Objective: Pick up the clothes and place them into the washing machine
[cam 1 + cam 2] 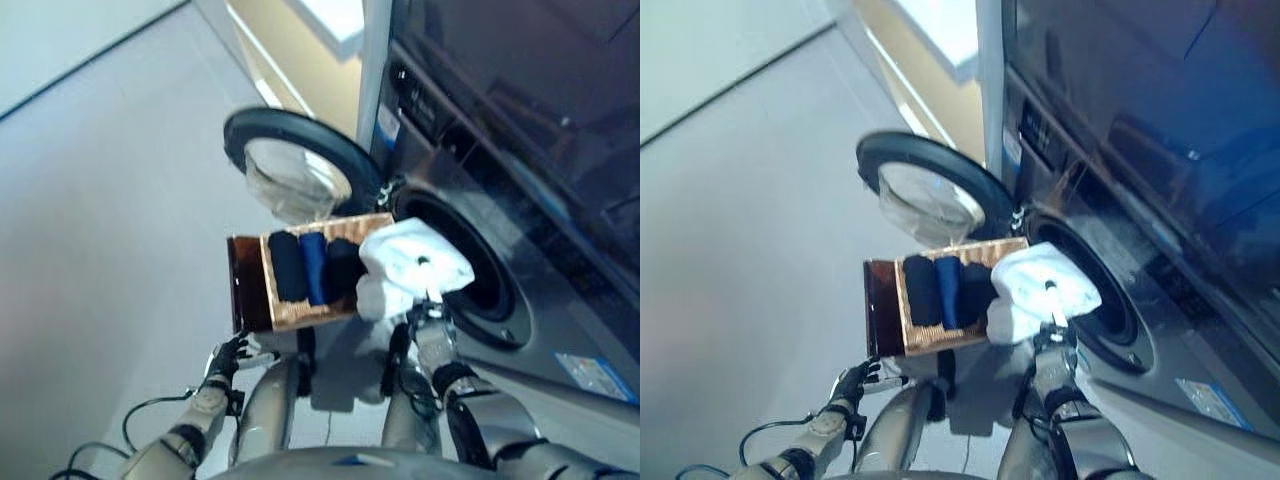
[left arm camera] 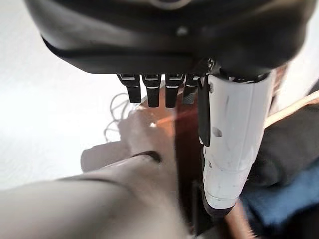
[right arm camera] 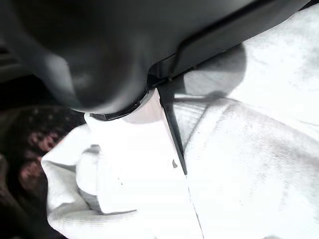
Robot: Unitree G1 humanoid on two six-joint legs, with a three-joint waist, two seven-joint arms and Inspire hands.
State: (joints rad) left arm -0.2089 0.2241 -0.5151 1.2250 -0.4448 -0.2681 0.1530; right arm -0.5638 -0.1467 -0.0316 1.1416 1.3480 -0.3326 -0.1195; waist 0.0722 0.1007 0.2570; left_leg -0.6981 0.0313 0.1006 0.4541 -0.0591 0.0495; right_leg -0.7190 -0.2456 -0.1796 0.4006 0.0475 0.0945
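Note:
A white garment [image 1: 410, 262] hangs at the mouth of the washing machine's drum [image 1: 492, 290], partly over the opening's left rim. My right hand [image 1: 428, 318] is shut on it from below; in the right wrist view the white-covered thumb [image 3: 144, 164] presses into the white cloth [image 3: 259, 164]. Just left of it a wooden crate [image 1: 292, 314] holds a dark roll [image 1: 287, 265], a blue roll [image 1: 314, 265] and a black roll [image 1: 342, 265]. My left hand [image 1: 228, 355] hangs low by the crate's near left corner, fingers relaxed, holding nothing.
The machine's round door [image 1: 290, 160] stands swung open to the left, behind the crate. A second dark appliance front [image 1: 520, 90] is stacked above the drum. A beige cabinet [image 1: 300, 60] stands further back. Grey floor [image 1: 110, 220] spreads to the left.

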